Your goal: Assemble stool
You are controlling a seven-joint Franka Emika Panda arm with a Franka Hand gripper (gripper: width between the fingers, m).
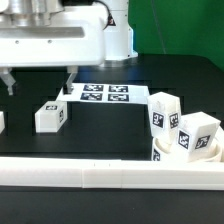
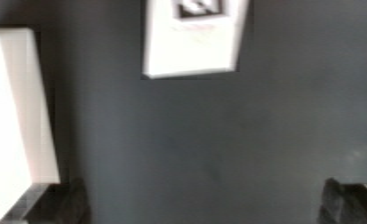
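My gripper (image 1: 38,82) hangs open and empty above the black table at the exterior view's left, fingers wide apart. One white tagged stool leg (image 1: 50,115) lies on the table just in front of it, and also shows in the wrist view (image 2: 198,35), clear of the fingertips (image 2: 47,205). Only bare table lies between the jaws (image 2: 201,205). Two more legs (image 1: 165,110) (image 1: 197,135) stand on the round white seat (image 1: 185,155) at the exterior view's right. Another leg (image 1: 1,122) is cut off by the left edge.
The marker board (image 1: 105,95) lies flat behind the gripper, toward the right. A long white border rail (image 1: 110,176) runs along the front. A plain white surface (image 2: 11,110) lines one edge of the wrist view; I cannot tell what it is.
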